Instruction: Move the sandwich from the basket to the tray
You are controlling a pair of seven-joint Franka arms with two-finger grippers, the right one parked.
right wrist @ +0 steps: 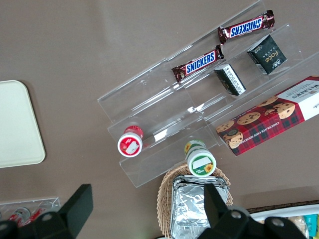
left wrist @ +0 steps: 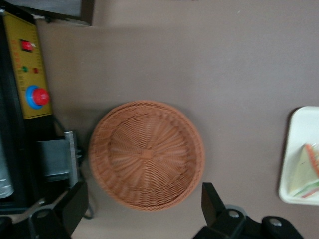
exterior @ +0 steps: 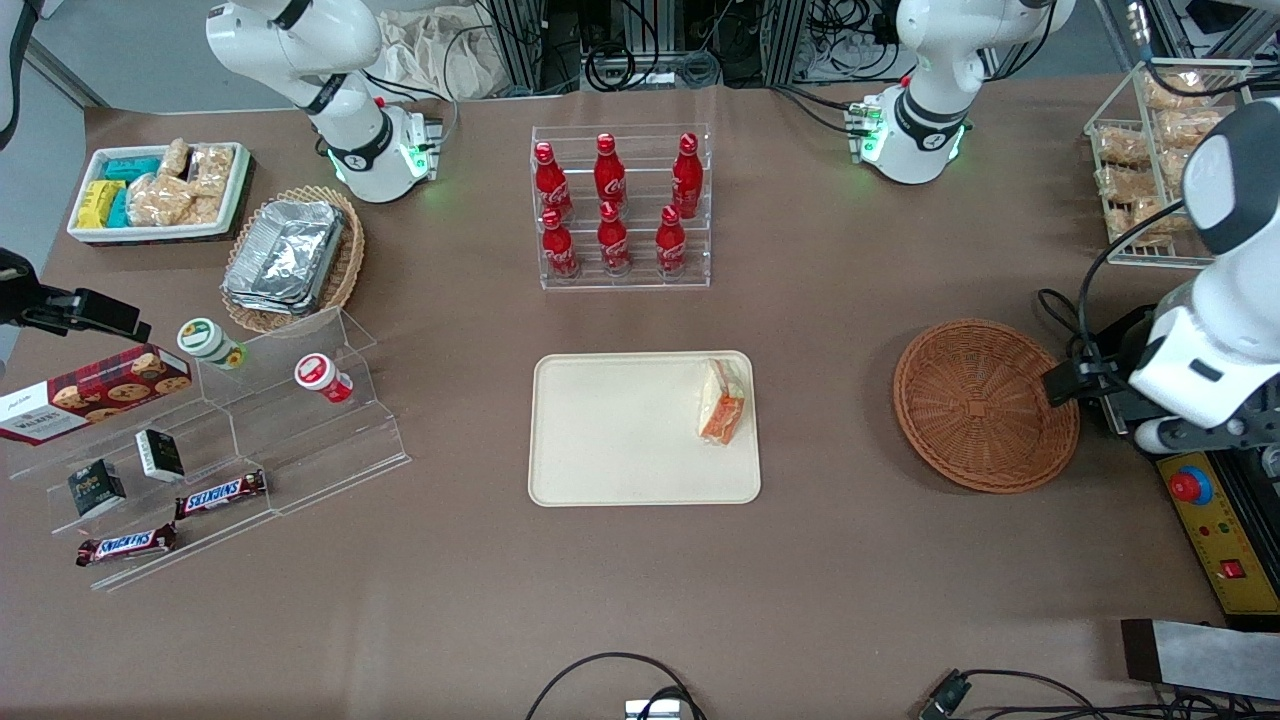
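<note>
The sandwich point(exterior: 722, 402), a wrapped white-bread wedge with orange-and-green filling, lies on the cream tray point(exterior: 620, 440) at its edge nearest the working arm. The round reddish-brown wicker basket point(exterior: 985, 405) sits beside the tray with nothing in it. My left gripper point(exterior: 1065, 382) hovers at the basket's rim toward the working arm's end of the table. In the left wrist view the gripper point(left wrist: 143, 193) is open and holds nothing, with the basket point(left wrist: 147, 154) below it and the sandwich point(left wrist: 306, 172) on the tray point(left wrist: 299, 124) farther off.
A yellow control box with a red button point(exterior: 1215, 520) stands close to the gripper. A wire rack of bagged snacks point(exterior: 1150, 170) and a clear rack of red bottles point(exterior: 622, 205) stand farther from the camera. An acrylic stepped shelf point(exterior: 230, 440) is at the parked arm's end.
</note>
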